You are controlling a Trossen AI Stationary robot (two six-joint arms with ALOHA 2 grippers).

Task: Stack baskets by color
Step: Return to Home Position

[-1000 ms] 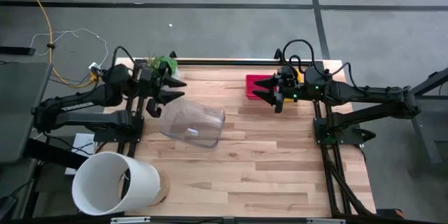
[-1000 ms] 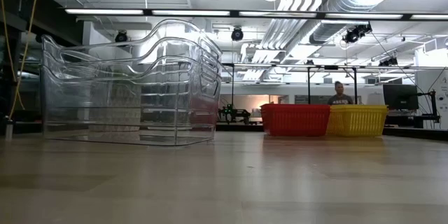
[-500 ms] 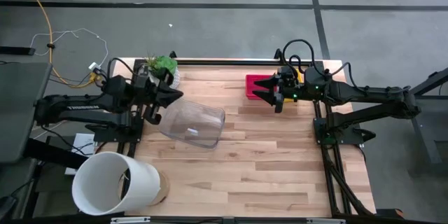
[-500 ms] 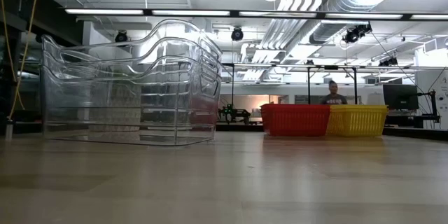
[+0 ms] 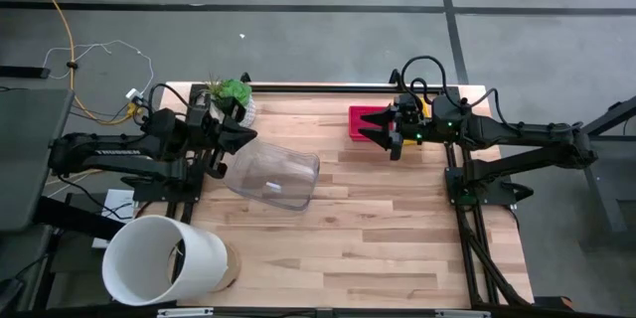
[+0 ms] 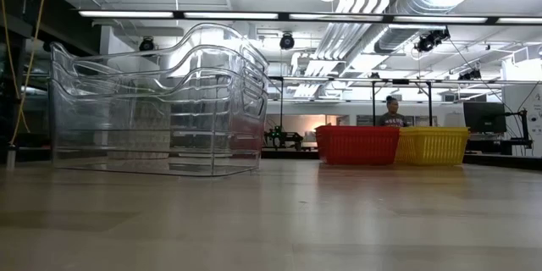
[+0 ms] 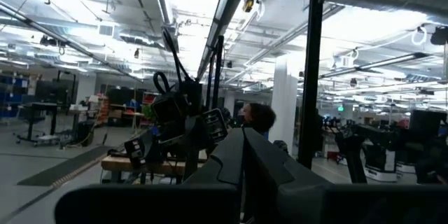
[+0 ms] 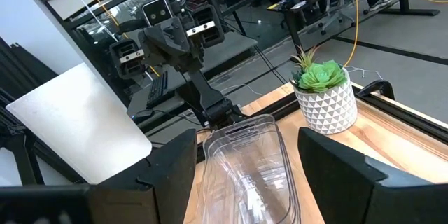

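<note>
White and partly beyond the table's front-left edge, one big cylinder stands at the corner. Behind it the left gripper hangs by the table's left rim; in its wrist view its two fingers meet along a seam with nothing between them. One small potted plant sits at the back-left corner. Just right of that gripper rests one nested stack of clear bins; about three wavy rims show in the low view, though the overlapping clear walls make the count unsure. Farther right, near the back edge, stand the baskets: one red and one yellow, side by side and touching, both shallow with mesh-like walls. Whether either is more than one basket nested cannot be told. From above, the right gripper hovers at the red basket's right end, fingers spread and empty, and the arm hides nearly all the yellow one.
</note>
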